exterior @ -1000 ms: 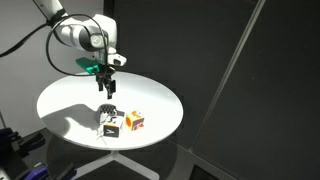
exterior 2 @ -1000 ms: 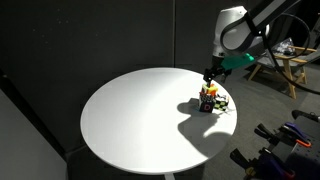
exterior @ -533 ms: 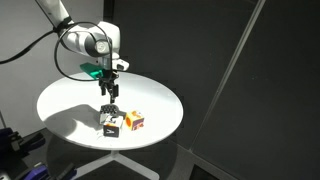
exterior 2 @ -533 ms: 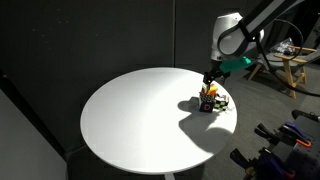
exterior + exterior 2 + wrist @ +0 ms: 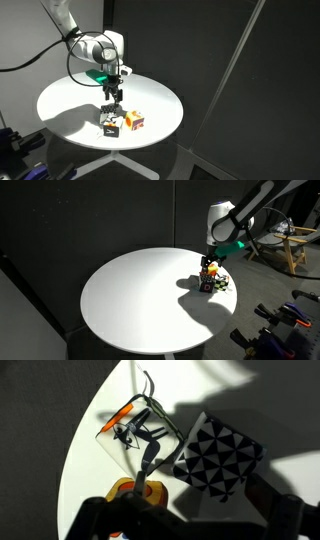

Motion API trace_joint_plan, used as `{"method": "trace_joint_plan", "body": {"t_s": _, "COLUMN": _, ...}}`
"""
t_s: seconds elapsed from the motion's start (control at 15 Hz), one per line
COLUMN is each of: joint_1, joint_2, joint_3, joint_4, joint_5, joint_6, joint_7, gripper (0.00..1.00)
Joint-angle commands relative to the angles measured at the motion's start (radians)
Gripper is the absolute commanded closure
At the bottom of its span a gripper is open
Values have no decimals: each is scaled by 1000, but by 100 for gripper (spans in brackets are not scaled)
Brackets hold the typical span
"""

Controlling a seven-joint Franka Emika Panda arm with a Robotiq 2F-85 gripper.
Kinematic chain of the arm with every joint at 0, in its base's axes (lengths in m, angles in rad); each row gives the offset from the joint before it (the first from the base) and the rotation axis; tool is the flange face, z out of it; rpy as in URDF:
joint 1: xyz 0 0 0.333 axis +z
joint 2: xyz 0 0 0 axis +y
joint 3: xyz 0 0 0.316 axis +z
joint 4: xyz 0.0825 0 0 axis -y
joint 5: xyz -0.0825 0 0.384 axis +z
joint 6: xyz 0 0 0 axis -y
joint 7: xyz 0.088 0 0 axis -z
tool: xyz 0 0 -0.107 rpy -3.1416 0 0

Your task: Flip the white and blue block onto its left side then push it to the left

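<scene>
Gripper [image 5: 112, 97] hangs just above the block cluster on the table [image 5: 65, 100], jaws spread wide w/ nothing held per wrist view. The white and blue block [image 5: 212, 452] sits w/ checker face toward the wrist cam, just beside the other blocks; in ext. views it's too small to split from the black block [image 5: 110, 124], prob right under the fingers. Risk: blocks packed tight, so a finger coming down to tip it could catch the orange cube [image 5: 134, 121] or black one instead, and the push may drag a neighbour along.

Round white table [image 5: 130, 310] — dark walls
</scene>
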Motion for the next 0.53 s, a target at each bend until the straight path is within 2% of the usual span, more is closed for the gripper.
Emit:
{"method": "trace_joint_plan", "body": {"t_s": 0.0, "joint_1": 31, "joint_2": 55, "joint_3": -32, "joint_4": 44, "joint_5": -39, "joint_6": 5, "joint_7": 27, "gripper": 0}}
{"method": "trace_joint_plan", "body": {"t_s": 0.47, "joint_1": 81, "joint_2": 90, "joint_3": -67, "joint_4": 60, "joint_5": -82, "joint_6": 11, "joint_7": 52, "gripper": 0}}
